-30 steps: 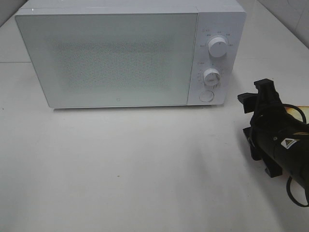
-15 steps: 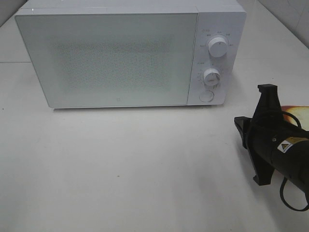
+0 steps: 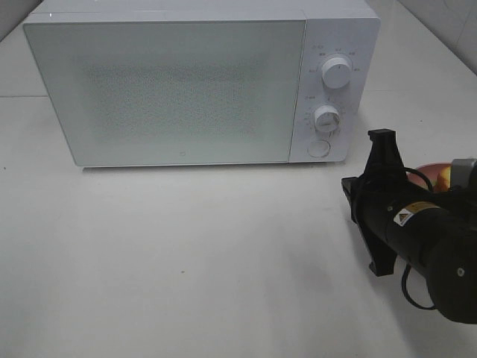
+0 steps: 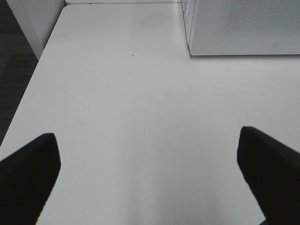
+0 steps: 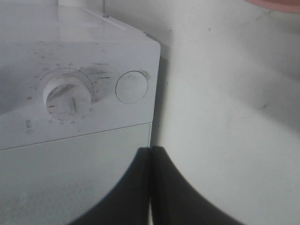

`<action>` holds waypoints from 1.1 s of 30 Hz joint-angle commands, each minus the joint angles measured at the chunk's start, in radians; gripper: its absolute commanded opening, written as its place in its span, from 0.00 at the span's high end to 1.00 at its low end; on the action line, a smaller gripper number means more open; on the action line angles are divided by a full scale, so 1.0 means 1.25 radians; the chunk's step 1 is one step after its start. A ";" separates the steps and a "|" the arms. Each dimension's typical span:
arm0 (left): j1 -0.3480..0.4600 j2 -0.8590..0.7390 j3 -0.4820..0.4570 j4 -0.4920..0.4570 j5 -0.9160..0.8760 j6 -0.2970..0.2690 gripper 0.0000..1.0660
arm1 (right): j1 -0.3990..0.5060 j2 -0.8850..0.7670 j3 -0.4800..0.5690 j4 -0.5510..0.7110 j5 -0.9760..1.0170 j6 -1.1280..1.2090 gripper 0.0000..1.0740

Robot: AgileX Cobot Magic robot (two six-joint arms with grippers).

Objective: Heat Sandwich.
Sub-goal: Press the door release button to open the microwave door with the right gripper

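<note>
- Plainly, the boxy white microwave oven (image 3: 201,82) sits at the back of the pale worktop (image 3: 186,261) with its frosted glass door (image 3: 149,104) shut, so nothing can go inside yet.
- The right gripper (image 5: 150,152) is closed on nothing, its two black fingers pressed flat together into a single blunt tip.
- That tip points toward the small round white button (image 5: 131,86) below the dials; pinching the fingers shut probably makes a firm poker for pressing it and releasing the door.
- The left gripper (image 4: 145,140) hangs wide open and empty above bare worktop, well clear of the oven's front, likely parked so the door has room to swing.
- The sandwich itself can only partly be made out: some of its golden-brown bread shows on the round pink plate (image 3: 436,173) behind the right arm, off the oven's right corner, and the sandwich waits there, partly hidden by the arm.
- I judge the task barely begun, with opening the door as the step in hand.
</note>
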 commanded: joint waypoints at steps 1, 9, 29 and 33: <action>0.002 -0.022 0.002 -0.006 -0.013 -0.001 0.08 | -0.001 0.034 -0.045 -0.001 -0.012 -0.001 1.00; 0.002 -0.022 0.002 -0.006 -0.013 -0.001 0.08 | -0.001 0.097 -0.105 -0.001 -0.018 0.026 1.00; 0.002 -0.022 0.002 -0.006 -0.013 -0.001 0.08 | -0.128 0.195 -0.246 -0.098 0.024 0.050 1.00; 0.002 -0.022 0.002 -0.006 -0.013 -0.001 0.08 | -0.152 0.210 -0.265 -0.124 0.062 0.059 1.00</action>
